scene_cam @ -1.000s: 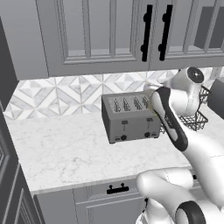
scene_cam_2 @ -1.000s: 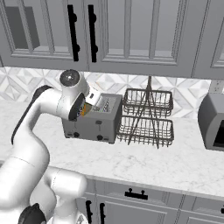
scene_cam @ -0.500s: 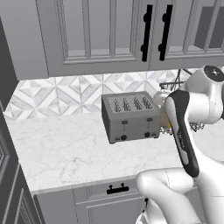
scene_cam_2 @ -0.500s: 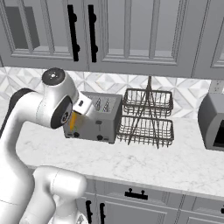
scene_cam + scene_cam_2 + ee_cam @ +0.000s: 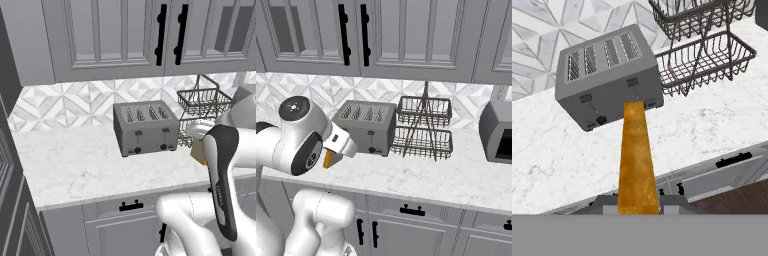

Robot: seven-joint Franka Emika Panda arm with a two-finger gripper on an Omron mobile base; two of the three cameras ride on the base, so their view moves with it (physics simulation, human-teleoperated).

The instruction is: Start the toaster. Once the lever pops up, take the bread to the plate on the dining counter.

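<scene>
Carrying now: the bread (image 5: 635,160) is clamped in the end effector (image 5: 637,204), lifted clear of the toaster (image 5: 607,75).
Left base view: toaster (image 5: 146,127) sits on the marble worktop (image 5: 75,165), slots empty; a tan corner of the bread (image 5: 198,152) peeks past the dark forearm, out over the worktop's front edge, beside the wire rack (image 5: 202,107).
Right base view: orange bread tip (image 5: 330,159) hangs under the wrist, in front of and left of the toaster (image 5: 366,125), well apart from it.
Hand view: fingers (image 5: 610,204) pinch the slice at its near end; it juts out long and narrow toward the toaster front.
Judgement: keep the pinch firm and the slice level while turning away; swing it wide of the wire rack (image 5: 702,55), then travel to the dining counter plate slowly, since the long overhang could slip.
</scene>
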